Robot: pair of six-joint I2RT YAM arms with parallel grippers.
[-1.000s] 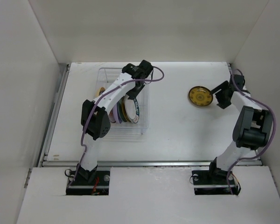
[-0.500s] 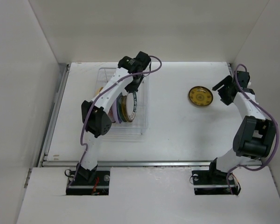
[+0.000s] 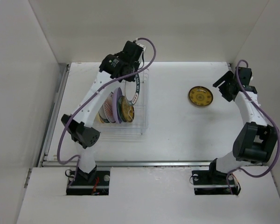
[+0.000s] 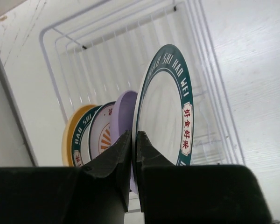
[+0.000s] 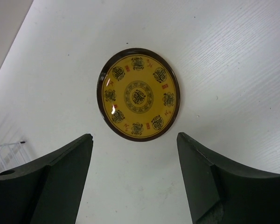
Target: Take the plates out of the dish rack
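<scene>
My left gripper [image 3: 132, 78] [image 4: 134, 136] is shut on the rim of a white plate with a dark teal lettered rim [image 3: 136, 87] [image 4: 165, 105] and holds it upright above the dish rack [image 3: 143, 120] [image 4: 47, 56]. In the rack stand a lilac plate [image 3: 116, 106] [image 4: 123, 112], a sunburst plate [image 4: 101, 135] and a yellow plate [image 4: 72, 135]. A yellow patterned plate with a dark rim [image 3: 200, 96] [image 5: 139, 93] lies flat on the table. My right gripper [image 3: 225, 88] [image 5: 134, 138] is open and empty, just right of that plate.
The white rack sits at the table's left middle. White walls enclose the table on the left, back and right. A metal rail [image 3: 53, 116] runs along the left edge.
My left arm has risen and swung back-left, lifting the teal-rimmed plate up from the rack's slots. My right gripper has risen, still just right of the flat yellow plate.
</scene>
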